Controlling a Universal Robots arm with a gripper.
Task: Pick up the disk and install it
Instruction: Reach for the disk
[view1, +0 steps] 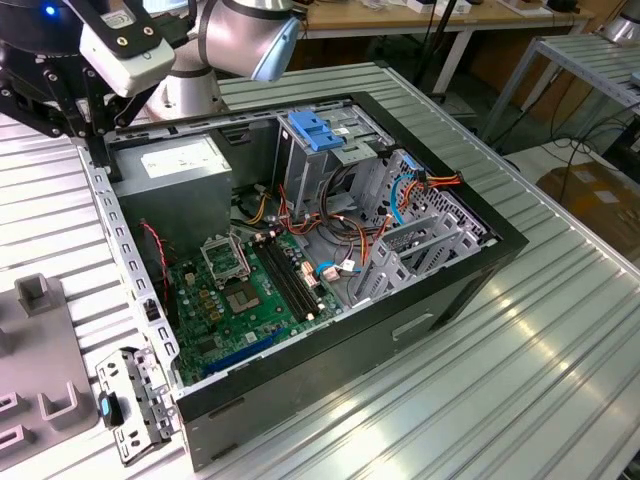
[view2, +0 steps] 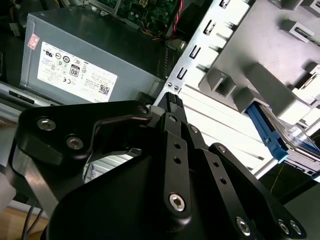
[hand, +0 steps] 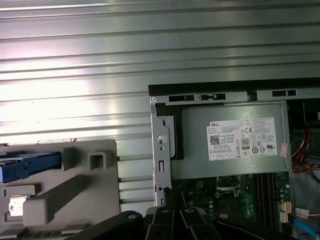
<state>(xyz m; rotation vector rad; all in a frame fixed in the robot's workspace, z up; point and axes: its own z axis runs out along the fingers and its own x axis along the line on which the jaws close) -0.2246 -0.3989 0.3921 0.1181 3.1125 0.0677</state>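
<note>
Gripper (view2: 172, 100): closed, empty, above the computer case (hand: 161, 142) by its power supply (hand: 232, 160).
Disk (hand: 30, 166): blue rail showed; lay in grey holder (hand: 75, 192).

1 PC case (view1: 330, 365), 1 PSU (view1: 180, 165), 1 mobo (view1: 235, 300), 1 blue latch (view1: 318, 128). 1 disk (hand: 30, 166), 1 grey holder (hand: 95, 195), 1 bench (view1: 520, 380).

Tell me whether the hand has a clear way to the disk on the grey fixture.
Probably yes: the disk lies uncovered on the grey fixture beside the computer case, and nothing stands between it and the hand, which hangs over the case's edge.
</note>
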